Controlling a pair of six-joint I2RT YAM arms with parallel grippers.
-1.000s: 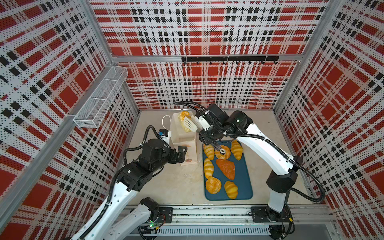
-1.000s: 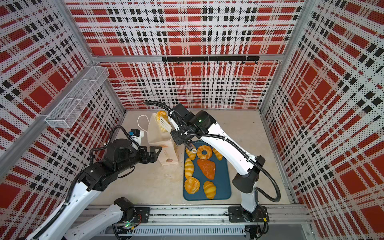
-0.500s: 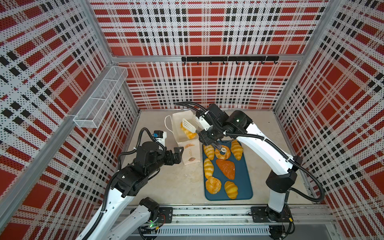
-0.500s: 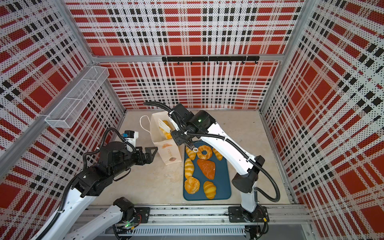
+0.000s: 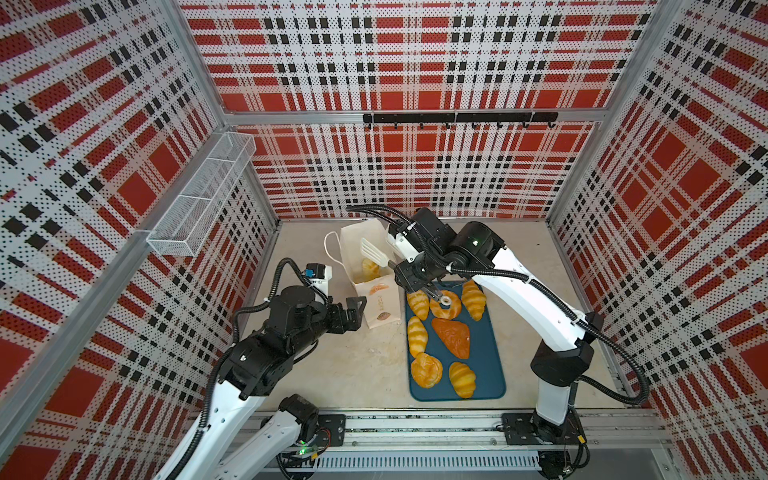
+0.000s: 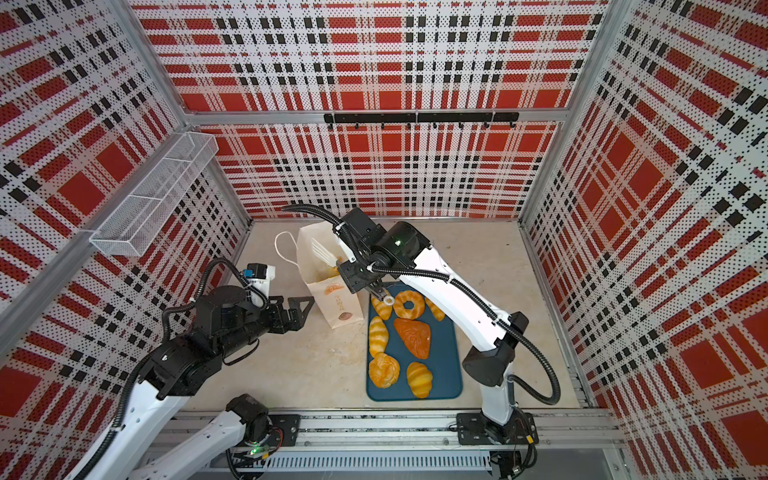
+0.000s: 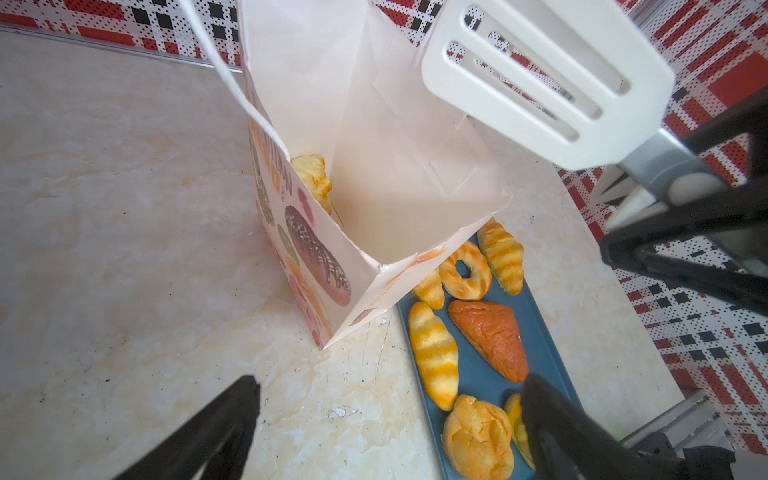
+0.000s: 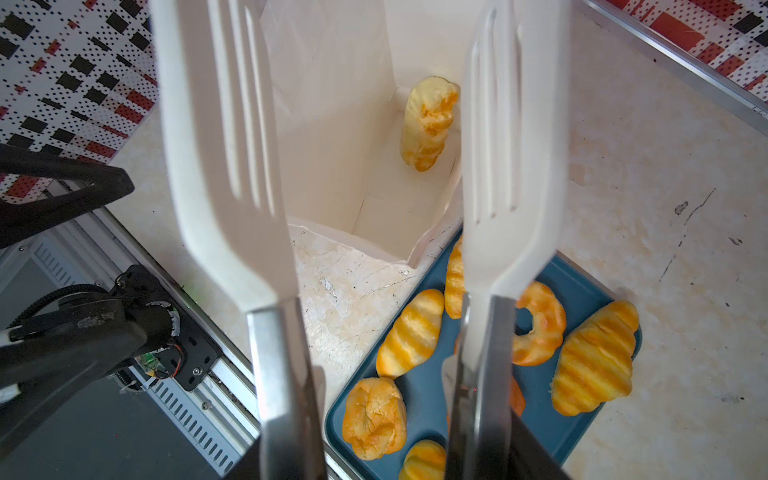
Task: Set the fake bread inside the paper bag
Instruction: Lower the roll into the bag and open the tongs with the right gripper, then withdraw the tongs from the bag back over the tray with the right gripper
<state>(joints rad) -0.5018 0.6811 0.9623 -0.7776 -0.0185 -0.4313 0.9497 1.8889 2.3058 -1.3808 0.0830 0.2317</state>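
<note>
Reaching over the paper bag (image 5: 380,305), the right gripper (image 5: 409,272) is clamped on white tongs (image 5: 372,251) — blades parted, nothing between them. One fake bread (image 8: 428,124) is seen at the bag's bottom, seven on the teal tray (image 5: 486,353); the left gripper (image 5: 358,309) is held wide open near the bag.

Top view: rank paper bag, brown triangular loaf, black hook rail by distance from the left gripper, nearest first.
1. paper bag, just beside the left gripper.
2. brown triangular loaf, on the teal tray beyond the bag.
3. black hook rail, high at the rear.
</note>
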